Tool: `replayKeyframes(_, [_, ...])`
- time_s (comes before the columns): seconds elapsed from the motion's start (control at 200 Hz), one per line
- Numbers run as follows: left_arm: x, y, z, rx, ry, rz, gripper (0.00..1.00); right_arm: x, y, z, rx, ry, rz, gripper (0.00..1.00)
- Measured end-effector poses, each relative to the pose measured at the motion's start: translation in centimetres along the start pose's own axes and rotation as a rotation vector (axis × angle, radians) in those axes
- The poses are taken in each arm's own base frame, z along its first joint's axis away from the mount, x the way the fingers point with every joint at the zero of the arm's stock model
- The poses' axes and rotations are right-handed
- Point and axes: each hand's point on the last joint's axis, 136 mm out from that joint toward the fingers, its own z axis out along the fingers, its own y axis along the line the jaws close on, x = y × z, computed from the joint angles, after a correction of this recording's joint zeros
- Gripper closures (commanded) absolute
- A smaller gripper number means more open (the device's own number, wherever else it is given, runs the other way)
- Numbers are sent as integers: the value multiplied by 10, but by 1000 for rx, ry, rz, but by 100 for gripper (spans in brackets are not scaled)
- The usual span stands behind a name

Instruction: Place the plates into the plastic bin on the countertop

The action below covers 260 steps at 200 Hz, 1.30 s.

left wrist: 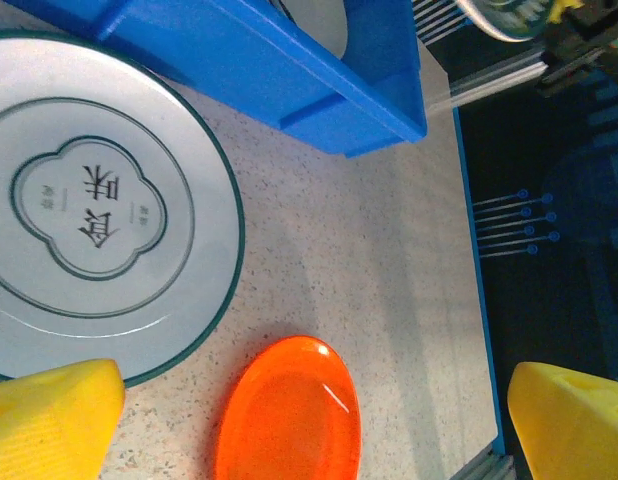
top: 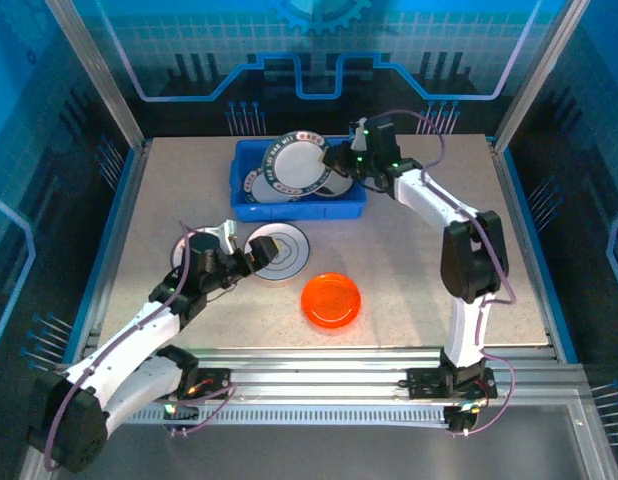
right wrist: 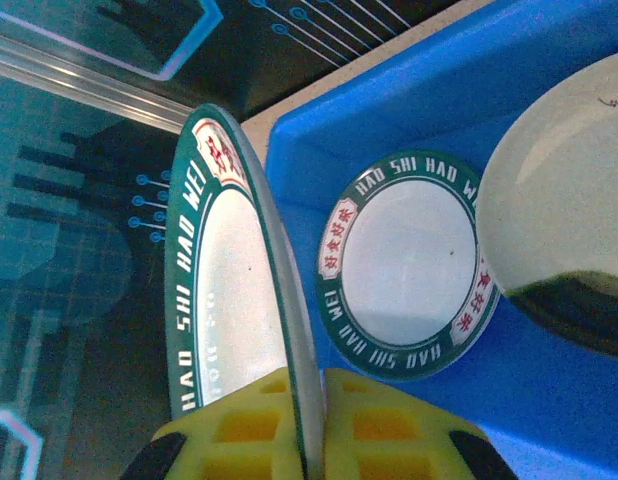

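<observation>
Right gripper [right wrist: 307,430]: yellow pads clamped on the lower rim of a round white ceramic plate with a dark green lettered rim [right wrist: 229,300], held on edge, near vertical. The edge grip makes sense, since a thin flat dish offers two fingers only its rim. It hangs above the middle of the rectangular blue plastic bin [right wrist: 389,110], so the plate looks lined up for lowering or tipping in. Not yet released.

Below it in the bin, a matching green-rimmed plate [right wrist: 404,265] lies flat on the floor, and a cream shallow plate [right wrist: 559,200] overlaps its right side. Top view: the held lettered plate [top: 294,165] hangs over the bin's middle.

Left gripper [left wrist: 309,430]: jaws fully spread, nothing between them, hovering well above the beige speckled countertop [top: 409,270]. Just beside it, a white plate with teal rings and black characters [left wrist: 99,215] lies flat near the bin's front wall. A bright orange round plate [left wrist: 289,410] lies nearer the arms, apart from it.

Judgement: the wide opening suits a rim grab on either. At least two plates sit outside the bin.
</observation>
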Motion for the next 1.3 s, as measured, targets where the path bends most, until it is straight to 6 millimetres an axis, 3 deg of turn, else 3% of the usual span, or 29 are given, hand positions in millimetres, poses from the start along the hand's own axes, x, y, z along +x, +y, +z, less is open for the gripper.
replayKeyframes(0.215, [-3,16,-2,-22,-2,-33,1,8,-19,54,42,33,16,100])
replayKeyframes(0.485, [2,22,-2,-24,17,-43,1,8,-17,105,74,43,-2,100])
replayKeyframes(0.805, [-1,25,-9,-24,-5,-31,1,6,-33,121,142,40,12,100])
replayKeyframes(1.116, [3,27,-8,-22,13,-37,1,24,-48,141,177,74,24,100])
replayKeyframes(1.301, [5,28,-7,-22,20,-39,1,31,-49,147,191,89,23,79])
